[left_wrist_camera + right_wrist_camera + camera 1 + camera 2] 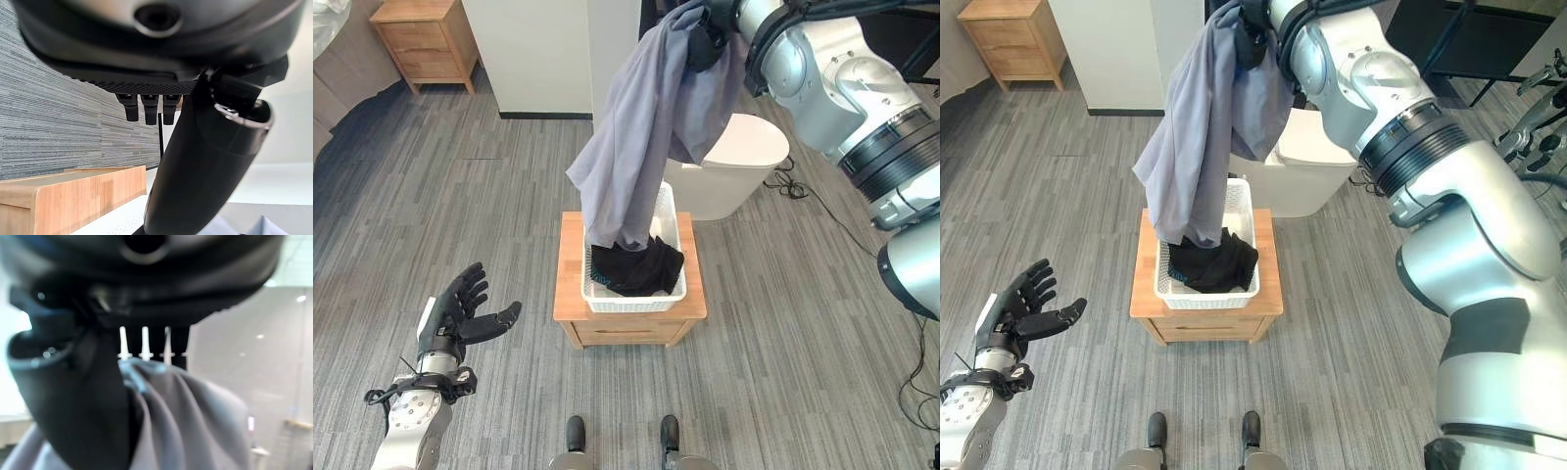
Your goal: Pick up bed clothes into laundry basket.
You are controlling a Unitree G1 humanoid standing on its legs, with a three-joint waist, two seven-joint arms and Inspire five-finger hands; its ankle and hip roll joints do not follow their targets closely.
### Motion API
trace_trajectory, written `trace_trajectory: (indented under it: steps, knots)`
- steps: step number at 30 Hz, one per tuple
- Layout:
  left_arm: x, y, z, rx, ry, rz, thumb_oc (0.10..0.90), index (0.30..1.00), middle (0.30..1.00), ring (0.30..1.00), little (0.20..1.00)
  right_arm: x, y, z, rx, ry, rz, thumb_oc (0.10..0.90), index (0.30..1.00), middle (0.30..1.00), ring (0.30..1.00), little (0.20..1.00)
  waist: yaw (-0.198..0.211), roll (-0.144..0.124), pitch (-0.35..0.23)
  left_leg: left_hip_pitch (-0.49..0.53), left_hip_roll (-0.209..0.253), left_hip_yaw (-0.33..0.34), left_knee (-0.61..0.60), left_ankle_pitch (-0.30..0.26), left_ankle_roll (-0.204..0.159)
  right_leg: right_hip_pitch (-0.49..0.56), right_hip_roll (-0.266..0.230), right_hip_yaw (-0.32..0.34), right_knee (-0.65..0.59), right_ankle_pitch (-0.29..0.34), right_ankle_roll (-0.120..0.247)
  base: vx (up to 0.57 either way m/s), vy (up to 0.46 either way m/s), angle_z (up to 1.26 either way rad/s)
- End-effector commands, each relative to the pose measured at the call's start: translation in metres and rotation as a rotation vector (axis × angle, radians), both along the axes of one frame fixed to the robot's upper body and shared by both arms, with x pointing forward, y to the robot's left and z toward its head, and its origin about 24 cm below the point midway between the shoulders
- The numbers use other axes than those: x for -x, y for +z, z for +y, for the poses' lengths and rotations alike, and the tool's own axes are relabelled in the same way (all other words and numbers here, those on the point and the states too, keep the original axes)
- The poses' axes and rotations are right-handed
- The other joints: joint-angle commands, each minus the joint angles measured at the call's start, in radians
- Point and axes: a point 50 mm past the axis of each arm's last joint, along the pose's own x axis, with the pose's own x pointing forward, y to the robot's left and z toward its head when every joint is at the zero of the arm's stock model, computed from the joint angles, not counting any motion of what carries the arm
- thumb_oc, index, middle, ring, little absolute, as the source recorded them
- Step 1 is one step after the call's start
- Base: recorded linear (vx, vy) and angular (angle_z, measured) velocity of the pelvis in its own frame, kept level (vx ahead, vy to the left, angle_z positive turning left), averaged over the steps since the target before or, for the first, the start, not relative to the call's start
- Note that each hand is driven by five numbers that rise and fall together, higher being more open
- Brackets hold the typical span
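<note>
Grey garment [641,127] hangs from the right hand [705,39], fingers clamped on its top; its lower end trails below them into the white laundry basket [671,211], onto dark clothes [641,266]. Basket on small wooden tabletop [570,294]. Left hand [460,308] low, fingers apart, holding nothing.

Even, bright indoor light from overhead — both eye views sharp, w/ soft shadows only; a faint one falls on the floor [460,176] at the wooden stand's [570,284] front edge. Slight wide-angle bend at frame edges. Wrist views differ: the right hand [93,396] and grey cloth [195,421] blur at close range — ceiling lamps glare on the pale wall [259,338] behind.
</note>
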Motion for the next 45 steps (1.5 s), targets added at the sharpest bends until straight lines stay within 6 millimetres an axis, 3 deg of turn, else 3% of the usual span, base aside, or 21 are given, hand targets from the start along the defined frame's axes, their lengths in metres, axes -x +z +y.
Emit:
trace_trajectory:
  steps: [1, 8, 11, 15, 18, 22, 27, 33, 37, 38, 41, 45]
  knots:
    - [-0.018, 0.05, 0.006, -0.106, -0.042, -0.216, 0.8, 0.9, 0.9, 0.9, 0.9, 0.041, 0.09, -0.007, -0.082, -0.027, -0.311, 0.4, 0.3, 0.3, 0.3, 0.3, -0.017, -0.038, -0.092, 0.027, -0.026, -0.023, 0.005, -0.095, 0.002, 0.079, -0.052, 0.027, 0.061, -0.204, 0.036, 0.0, 0.0, 0.0]
    - [-0.015, 0.047, 0.011, -0.118, -0.017, -0.202, 0.8, 0.9, 0.9, 0.9, 0.9, 0.04, 0.088, -0.018, -0.094, -0.046, -0.288, 0.4, 0.3, 0.3, 0.3, 0.3, -0.016, -0.041, -0.094, 0.027, -0.029, -0.026, 0.004, -0.096, 0.004, 0.082, -0.054, 0.024, 0.061, -0.205, 0.037, 0.0, 0.0, 0.0]
    - [-0.011, 0.043, 0.011, -0.107, -0.006, -0.193, 0.8, 0.9, 0.9, 0.9, 0.9, 0.028, 0.069, -0.016, -0.073, -0.045, -0.222, 0.4, 0.3, 0.3, 0.3, 0.3, -0.014, -0.033, -0.084, 0.024, -0.034, -0.027, 0.004, -0.095, 0.007, 0.081, -0.059, 0.023, 0.062, -0.204, 0.037, 0.0, 0.0, 0.0]
    - [-0.012, 0.043, 0.009, -0.106, -0.013, -0.193, 0.8, 0.9, 0.9, 0.9, 0.9, 0.022, 0.06, -0.019, -0.08, -0.057, -0.193, 0.4, 0.3, 0.3, 0.3, 0.3, -0.008, -0.028, -0.077, 0.017, -0.036, -0.032, 0.004, -0.093, 0.008, 0.078, -0.061, 0.019, 0.062, -0.204, 0.037, 0.0, 0.001, 0.01]
    - [-0.015, 0.044, 0.006, -0.104, -0.035, -0.201, 0.8, 0.9, 0.9, 0.9, 0.9, 0.013, 0.05, -0.03, -0.097, -0.102, -0.152, 0.4, 0.3, 0.3, 0.3, 0.3, 0.0, -0.026, -0.068, 0.006, -0.039, -0.035, 0.005, -0.089, 0.007, 0.072, -0.062, 0.015, 0.062, -0.203, 0.038, -0.03, 0.001, 0.08]
    - [-0.021, 0.049, 0.0, -0.108, -0.07, -0.227, 0.8, 0.9, 0.9, 0.9, 0.9, -0.002, 0.029, -0.059, -0.12, -0.227, -0.074, 0.4, 0.3, 0.3, 0.3, 0.3, 0.021, -0.016, -0.044, -0.016, -0.043, -0.045, 0.006, -0.08, 0.006, 0.056, -0.065, 0.009, 0.062, -0.199, 0.04, -0.04, 0.003, 0.14]
    - [-0.023, 0.051, -0.002, -0.108, -0.074, -0.242, 0.8, 0.9, 0.9, 0.9, 0.9, -0.011, 0.012, -0.063, -0.137, -0.246, -0.025, 0.4, 0.3, 0.3, 0.3, 0.3, 0.039, -0.007, -0.021, -0.037, -0.044, -0.05, 0.007, -0.072, 0.006, 0.041, -0.063, 0.011, 0.062, -0.194, 0.041, -0.03, -0.004, 0.05]
    - [-0.032, 0.06, -0.012, -0.112, -0.115, -0.285, 0.8, 0.9, 0.9, 0.9, 0.9, -0.022, -0.016, -0.078, -0.136, -0.312, 0.066, 0.4, 0.3, 0.3, 0.3, 0.3, 0.071, 0.03, 0.032, -0.089, -0.052, -0.069, 0.01, -0.049, 0.002, -0.004, -0.063, 0.0, 0.072, -0.188, 0.039, -0.06, -0.002, 0.14]
    - [-0.034, 0.06, -0.017, -0.099, -0.111, -0.305, 0.8, 0.9, 0.9, 0.9, 0.9, -0.025, -0.024, -0.049, -0.112, -0.22, 0.085, 0.4, 0.3, 0.3, 0.3, 0.3, 0.08, 0.045, 0.062, -0.114, -0.055, -0.076, 0.01, -0.039, 0.001, -0.026, -0.064, 0.005, 0.074, -0.184, 0.038, -0.02, 0.009, -0.01]
    - [-0.034, 0.06, -0.017, -0.099, -0.111, -0.305, 0.8, 0.9, 0.9, 0.9, 0.9, -0.025, -0.024, -0.049, -0.113, -0.22, 0.085, 0.4, 0.3, 0.3, 0.3, 0.3, 0.08, 0.045, 0.061, -0.115, -0.055, -0.076, 0.01, -0.038, 0.001, -0.028, -0.064, 0.004, 0.075, -0.184, 0.038, 0.0, 0.0, 0.0]
    - [-0.034, 0.059, -0.018, -0.09, -0.098, -0.309, 0.8, 0.9, 0.9, 0.9, 0.9, -0.024, -0.028, -0.024, -0.11, -0.122, 0.096, 0.4, 0.3, 0.3, 0.3, 0.3, 0.082, 0.043, 0.073, -0.127, -0.057, -0.083, 0.009, -0.035, 0.002, -0.036, -0.064, 0.0, 0.077, -0.184, 0.036, 0.0, 0.003, 0.03]
    - [-0.033, 0.06, -0.017, -0.087, -0.086, -0.317, 0.8, 0.9, 0.9, 0.9, 0.9, -0.025, -0.03, -0.02, -0.112, -0.116, 0.105, 0.4, 0.3, 0.3, 0.3, 0.3, 0.086, 0.043, 0.082, -0.137, -0.06, -0.092, 0.009, -0.033, 0.002, -0.039, -0.066, -0.008, 0.078, -0.185, 0.036, -0.01, -0.002, 0.04]
